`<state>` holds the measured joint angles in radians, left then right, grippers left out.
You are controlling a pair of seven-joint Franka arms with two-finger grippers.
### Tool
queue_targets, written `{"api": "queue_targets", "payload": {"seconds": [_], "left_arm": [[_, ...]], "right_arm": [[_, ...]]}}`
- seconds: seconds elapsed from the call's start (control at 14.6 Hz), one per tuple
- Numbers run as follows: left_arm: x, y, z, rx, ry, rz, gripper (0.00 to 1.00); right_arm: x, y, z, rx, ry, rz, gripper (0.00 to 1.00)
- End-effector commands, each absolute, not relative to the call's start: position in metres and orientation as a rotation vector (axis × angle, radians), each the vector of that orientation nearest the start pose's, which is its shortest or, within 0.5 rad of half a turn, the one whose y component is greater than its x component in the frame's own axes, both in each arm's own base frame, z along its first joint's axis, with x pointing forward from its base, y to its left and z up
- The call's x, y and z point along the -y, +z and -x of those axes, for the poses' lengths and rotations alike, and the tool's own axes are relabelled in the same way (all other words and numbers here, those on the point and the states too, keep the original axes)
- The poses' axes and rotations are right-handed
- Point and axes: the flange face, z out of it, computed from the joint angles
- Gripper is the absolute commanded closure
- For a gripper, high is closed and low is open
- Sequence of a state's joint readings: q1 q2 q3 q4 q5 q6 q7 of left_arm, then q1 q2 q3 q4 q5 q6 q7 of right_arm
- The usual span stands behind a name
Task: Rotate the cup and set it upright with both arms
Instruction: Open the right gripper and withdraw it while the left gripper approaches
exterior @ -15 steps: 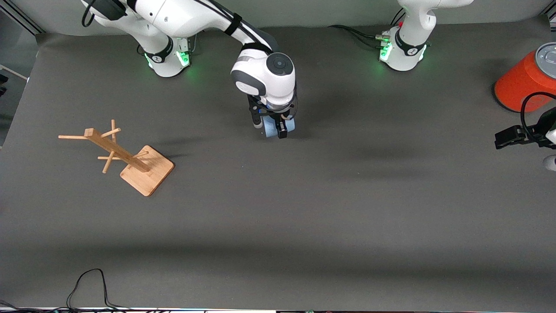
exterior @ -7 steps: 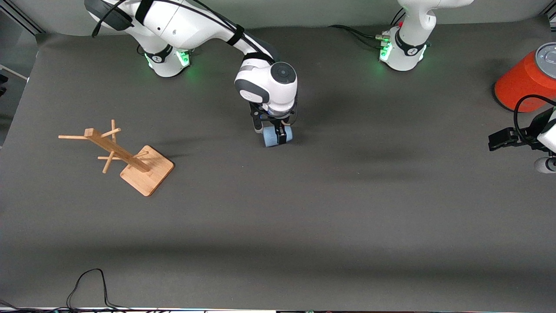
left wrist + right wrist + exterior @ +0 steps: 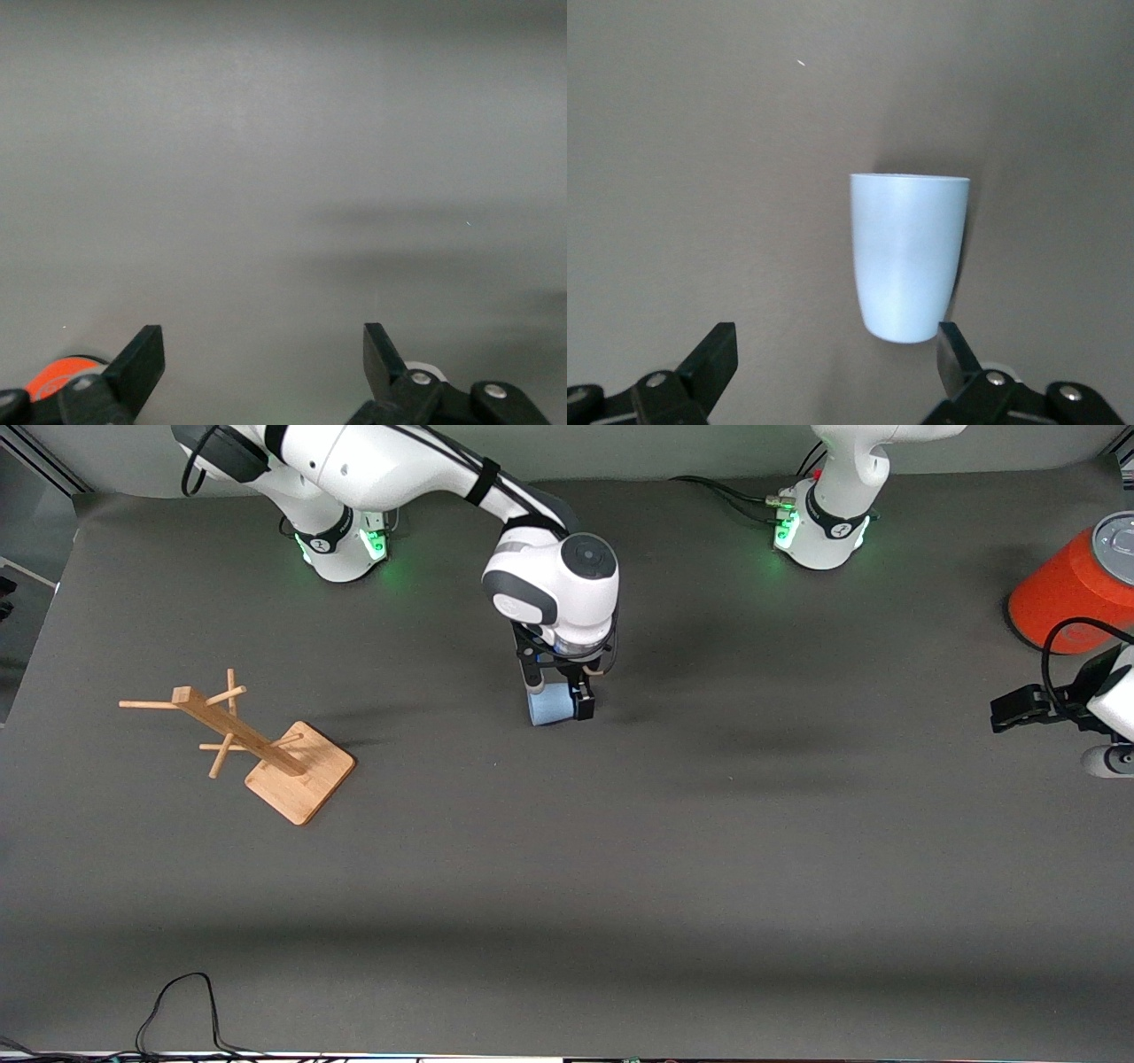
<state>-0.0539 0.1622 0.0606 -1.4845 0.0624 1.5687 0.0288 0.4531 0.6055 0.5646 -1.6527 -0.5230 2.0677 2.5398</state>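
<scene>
The light-blue cup [image 3: 547, 708] lies on its side on the grey table mat, near the middle. In the right wrist view the cup [image 3: 908, 257] shows its full side, with the rim pointing away from the fingers. My right gripper [image 3: 558, 700] hangs low over it, open; one fingertip [image 3: 952, 350] is right beside the cup's base and the other stands well clear, with the right gripper [image 3: 833, 350] gripping nothing. My left gripper [image 3: 1010, 713] is open and empty over the left arm's end of the table. The left wrist view shows the left gripper [image 3: 264, 350] over bare mat.
A large orange cylinder with a grey top [image 3: 1076, 584] stands at the left arm's end, close to the left gripper; it peeks into the left wrist view [image 3: 53, 379]. A wooden rack [image 3: 257, 746] stands toward the right arm's end. A black cable [image 3: 177, 1001] lies at the front edge.
The right hand has shifted slightly toward the front camera over the cup, and the cup now shows a little more toward the right arm's end. The left gripper has drifted slightly inward.
</scene>
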Motion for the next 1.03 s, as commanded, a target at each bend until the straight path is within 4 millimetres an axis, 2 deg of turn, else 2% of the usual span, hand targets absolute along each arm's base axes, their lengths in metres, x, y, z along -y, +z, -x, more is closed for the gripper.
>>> {"api": "queue_targets", "payload": {"seconds": [0.0,0.14,0.27,0.41,0.55,0.68,0.82,0.96], "left_arm": [[0.001,0.569,-0.598,-0.04,0.167,3.07,0.0],[0.007,0.566,-0.595,-0.053,0.204,3.068,0.0],[0.014,0.565,-0.594,-0.069,0.216,3.067,0.0],[0.032,0.564,-0.592,-0.048,0.223,3.062,0.0],[0.063,0.563,-0.589,-0.012,0.229,3.052,0.0],[0.111,0.555,-0.586,0.02,0.229,3.042,0.0],[0.173,0.543,-0.579,0.116,0.226,3.034,0.0],[0.245,0.519,-0.568,0.243,0.228,3.028,0.0]], "right_arm": [[-0.518,0.35,-0.427,-1.843,-0.23,2.594,0.0],[-0.489,0.39,-0.45,-1.791,-0.093,2.64,0.0],[-0.447,0.426,-0.473,-1.73,0.007,2.698,0.0],[-0.403,0.473,-0.486,-1.595,0.075,2.766,0.0],[-0.352,0.511,-0.503,-1.483,0.091,2.8,0.0],[-0.298,0.544,-0.517,-1.364,0.1,2.817,0.0],[-0.249,0.569,-0.524,-1.236,0.09,2.852,0.0],[-0.21,0.59,-0.525,-1.102,0.059,2.903,0.0]]}}
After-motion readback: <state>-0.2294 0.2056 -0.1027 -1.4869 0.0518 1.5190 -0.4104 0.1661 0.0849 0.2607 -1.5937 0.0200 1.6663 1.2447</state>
